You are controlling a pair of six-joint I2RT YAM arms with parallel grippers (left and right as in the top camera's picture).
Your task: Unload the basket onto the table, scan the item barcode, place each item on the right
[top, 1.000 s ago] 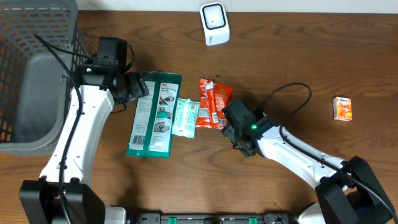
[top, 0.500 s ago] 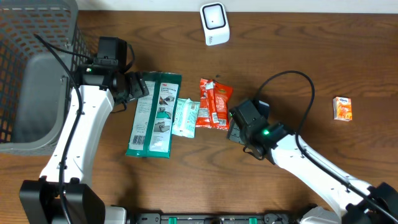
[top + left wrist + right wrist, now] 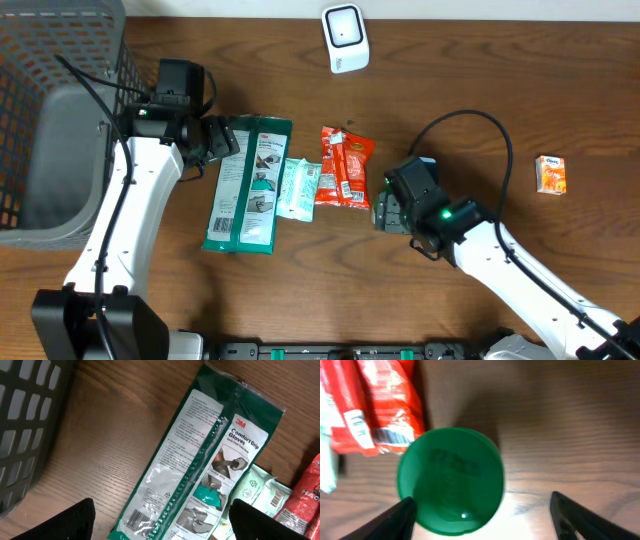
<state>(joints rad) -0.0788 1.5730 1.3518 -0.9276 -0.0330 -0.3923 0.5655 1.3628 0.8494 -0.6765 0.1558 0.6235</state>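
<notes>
Green tub (image 3: 451,480) stands on the table just beside the red packet (image 3: 380,405), below the fingers of the right gripper (image 3: 480,500), which have just spread wide. The left gripper (image 3: 161,510) hangs wide over the glove pack (image 3: 200,460). The scanner (image 3: 344,38) sits well apart, so the scan looks undone.

Table (image 3: 480,90) dark wood, matt grain; glove packet (image 3: 200,460) glossy plastic film; red wrapper (image 3: 385,405) crinkled, shiny; green lid (image 3: 451,480) smooth plastic.
</notes>
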